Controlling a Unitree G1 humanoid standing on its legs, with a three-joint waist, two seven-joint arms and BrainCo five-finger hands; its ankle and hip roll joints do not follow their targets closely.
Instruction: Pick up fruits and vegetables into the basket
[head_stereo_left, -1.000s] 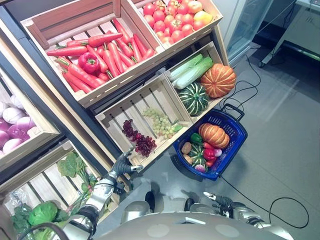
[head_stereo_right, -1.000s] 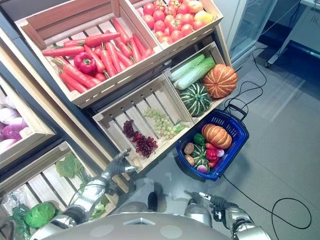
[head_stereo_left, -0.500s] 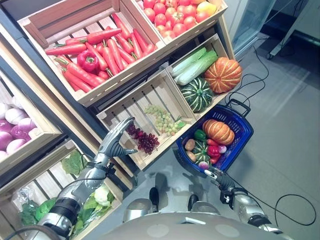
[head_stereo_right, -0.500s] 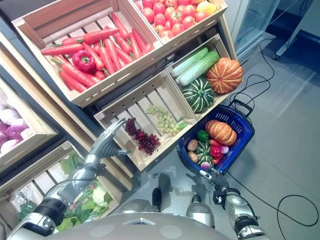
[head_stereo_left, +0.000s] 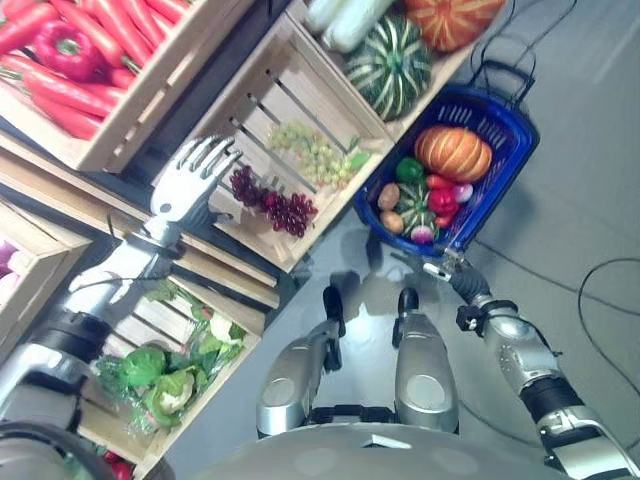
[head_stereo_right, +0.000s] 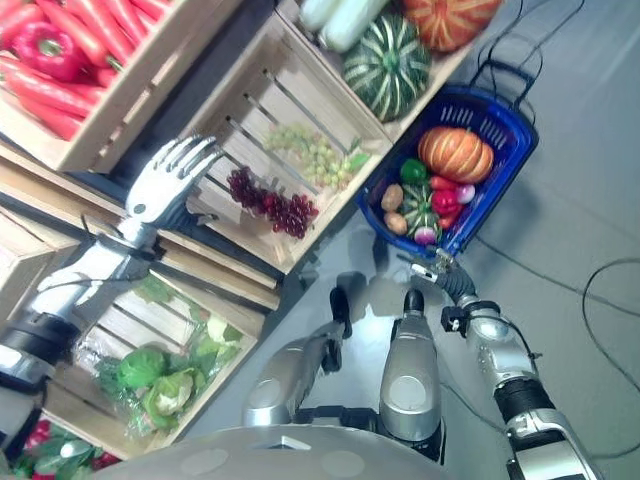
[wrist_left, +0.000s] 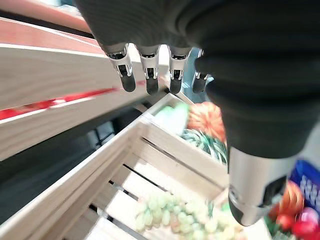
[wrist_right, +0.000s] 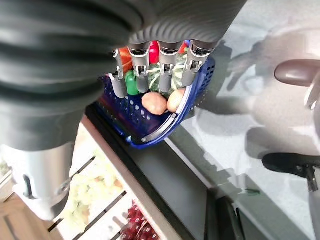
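My left hand (head_stereo_left: 182, 188) is raised by the left wall of the wooden grape crate (head_stereo_left: 262, 88), open with fingers (wrist_left: 149, 75) spread and holding nothing. Dark red grapes (head_stereo_left: 272, 200) lie just to its right, and green grapes (head_stereo_left: 315, 155) lie further in. The blue basket (head_stereo_left: 508, 108) stands on the floor by the crates and holds an orange pumpkin (head_stereo_left: 453, 152), a small striped squash, a green pepper, potatoes (wrist_right: 155, 102) and red pieces. My right hand (head_stereo_left: 452, 277) hovers just in front of the basket's near corner, its fingers (wrist_right: 168, 75) straight and empty.
A crate of carrots with a red pepper (head_stereo_left: 62, 48) sits above the left hand. A striped green squash (head_stereo_left: 392, 65) and a large orange pumpkin (head_stereo_left: 455, 15) fill the crate behind the basket. Leafy greens (head_stereo_left: 160, 375) lie in a low crate. Grey floor (head_stereo_left: 585, 180) lies to the right.
The camera has tipped downward. My left hand has risen to the grape crate's left wall. My right hand has reached toward the basket's near corner.
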